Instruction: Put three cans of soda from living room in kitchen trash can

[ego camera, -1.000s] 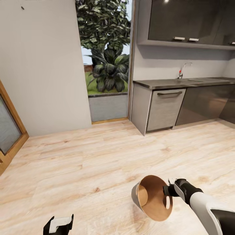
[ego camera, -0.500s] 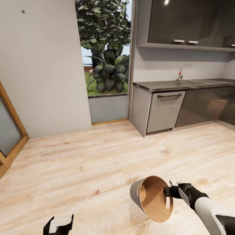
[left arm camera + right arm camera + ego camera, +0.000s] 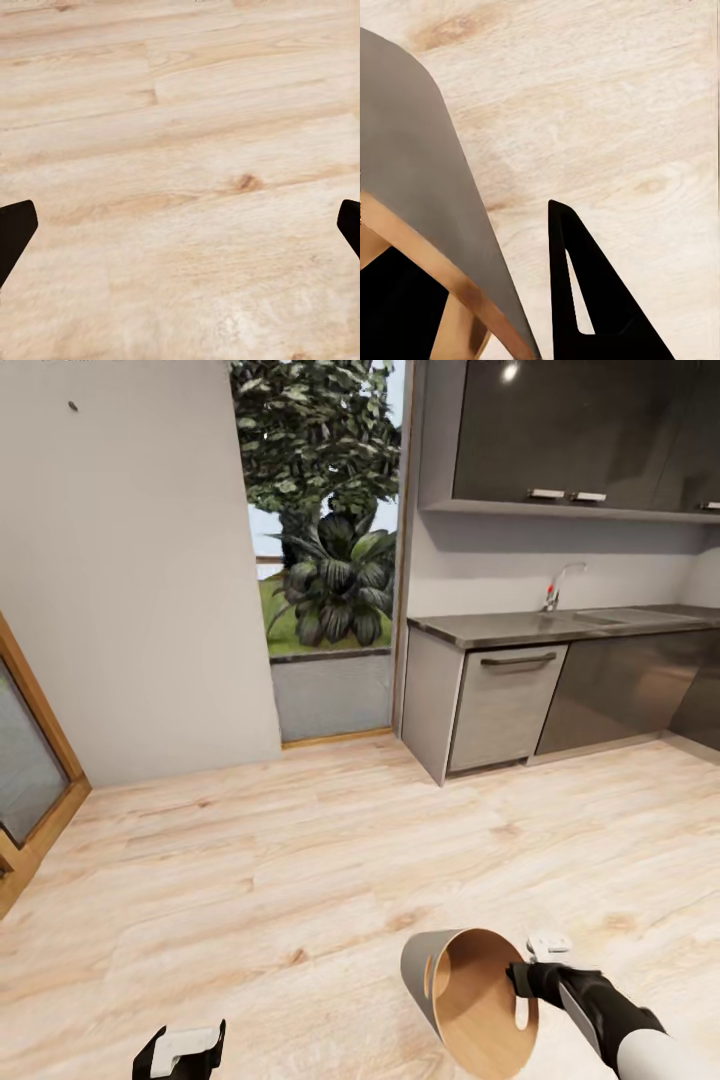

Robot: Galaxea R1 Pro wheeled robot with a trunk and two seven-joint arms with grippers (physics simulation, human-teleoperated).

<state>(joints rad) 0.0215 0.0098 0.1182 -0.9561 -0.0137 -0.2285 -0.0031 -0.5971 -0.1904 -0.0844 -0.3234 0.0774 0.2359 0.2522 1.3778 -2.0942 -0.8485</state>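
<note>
I've drawn my right end effector [image 3: 522, 978] lower and nearer the camera than a second ago, and the pale grey tapered trash can with the orange-brown inside [image 3: 470, 1000] came along, its open mouth now turned more toward me, lower in the head view.

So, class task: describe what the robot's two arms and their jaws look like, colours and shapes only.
The right arm is white with a black wrist section running into a black right gripper. The left gripper is black with a pale grey-white block on top. In the wrist views the jaws are flat, black and tapered; one has a triangular cut-out.
</note>
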